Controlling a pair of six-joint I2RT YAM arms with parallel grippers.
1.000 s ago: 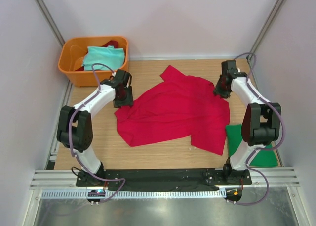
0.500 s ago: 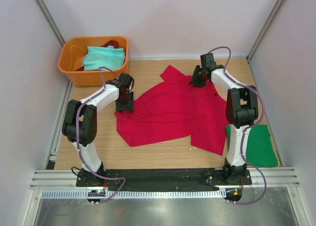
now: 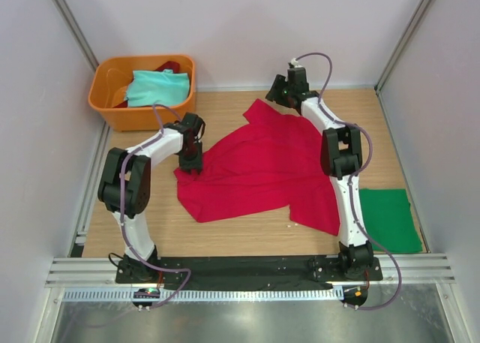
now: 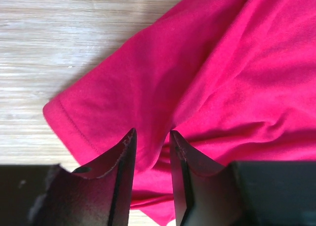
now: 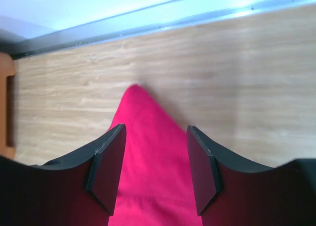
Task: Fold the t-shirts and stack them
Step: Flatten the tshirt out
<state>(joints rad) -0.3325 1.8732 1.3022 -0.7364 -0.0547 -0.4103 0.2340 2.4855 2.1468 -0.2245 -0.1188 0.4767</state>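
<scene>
Right fingers [image 5: 106,166] have swung far, now straddling the red t-shirt [image 3: 262,166] corner.

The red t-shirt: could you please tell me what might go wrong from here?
The left gripper stands over the sleeve with only a thin ridge of cloth between its jaws, so it may catch one layer or slip. The right gripper straddles just the pointed far corner of the red t-shirt; a grip that near the edge could pull free.
</scene>
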